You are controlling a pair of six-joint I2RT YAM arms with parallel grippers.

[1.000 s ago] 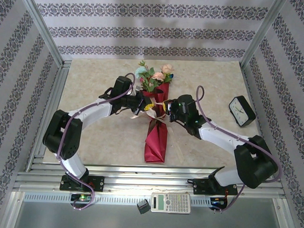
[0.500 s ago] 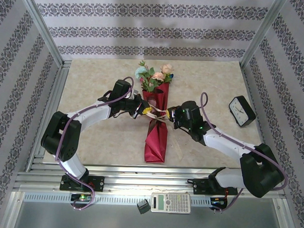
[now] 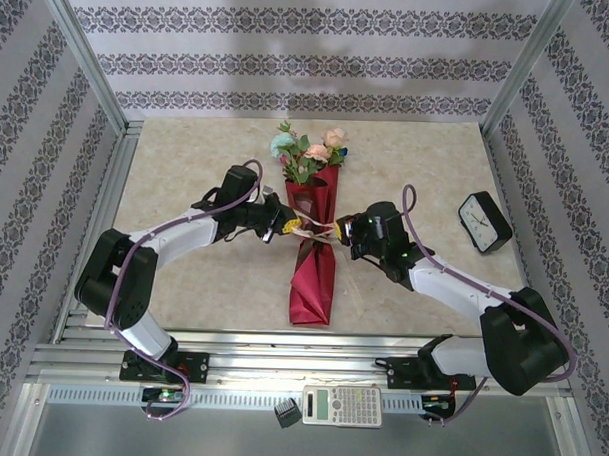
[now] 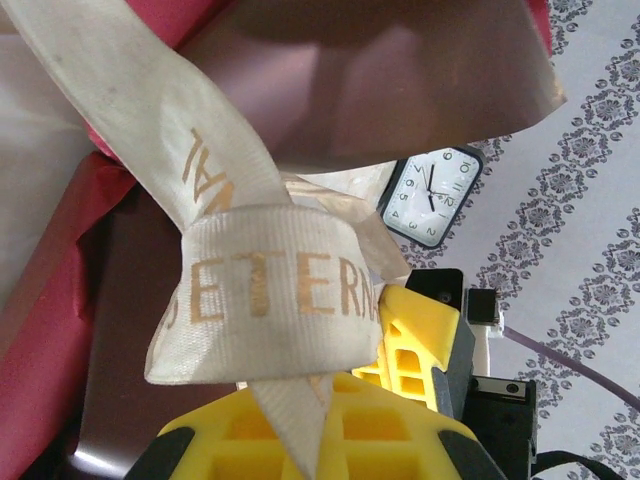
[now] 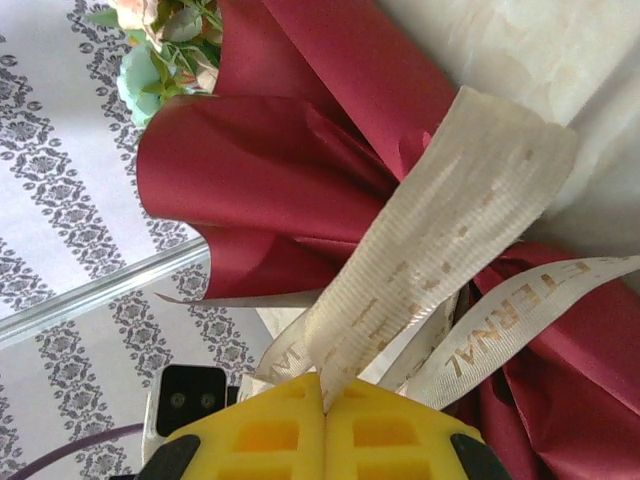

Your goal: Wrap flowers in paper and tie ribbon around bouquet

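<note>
The ribbon [image 4: 265, 295] [image 5: 520, 315] bears gold capitals: in the left wrist view its loop reads "SETERN", and in the right wrist view a strand reads "TERNAL". The clock [image 4: 432, 195] on the right has black numerals around its white face, 9, 10 and 11 among them. The key markings on the calculator [image 3: 342, 404] at the near edge are too small to read.

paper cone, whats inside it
Pink, peach and teal blooms with green leaves poke out of the paper's wide far end; the stems inside are covered.
</note>
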